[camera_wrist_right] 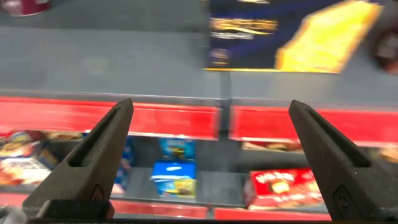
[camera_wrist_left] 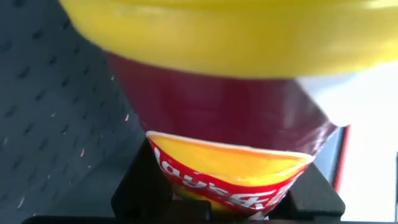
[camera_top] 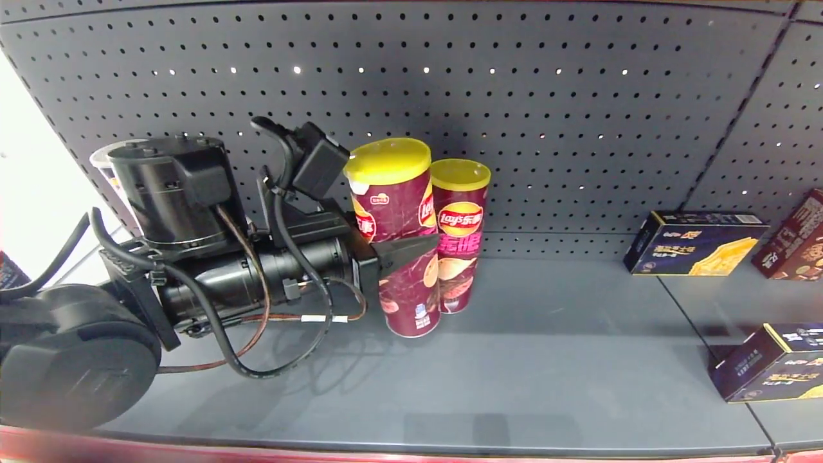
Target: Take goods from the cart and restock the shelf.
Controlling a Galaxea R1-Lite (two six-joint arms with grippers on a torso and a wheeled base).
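Left gripper [camera_top: 406, 247] comes in from the left side of the shelf [camera_top: 553, 360], jaws pinching the front chip can [camera_top: 392, 193] around its middle; one dark finger [camera_top: 411, 252] lies across the can's near face, the other is hidden behind it. The front chip can is maroon with a yellow lid [camera_top: 388, 159], upright. Its base looks to be down on the shelf surface (contact not certain from this angle). In the left wrist view the same can [camera_wrist_left: 217, 106] sits very close to the camera, lid rim [camera_wrist_left: 236, 37] across the top.

A second chip can [camera_top: 458, 238] of the same design stands upright just behind and to the right of the held one, near the pegboard back panel [camera_top: 514, 96]. I cannot tell whether the two are touching or only just beside each other.

Well apart on the right: a dark blue box [camera_top: 694, 243] near the back, a maroon box [camera_top: 794, 247] at the edge of the view, and another dark blue box [camera_top: 771, 363] nearer the front.

Right gripper [camera_wrist_right: 211, 162] has its jaws spread wide with nothing between them. It sits in front of the red shelf edge strip [camera_wrist_right: 155, 118]. A dark blue box [camera_wrist_right: 273, 34] is on the shelf above the strip, and blue packs [camera_wrist_right: 177, 177] and red packs [camera_wrist_right: 283, 186] are on the level below.
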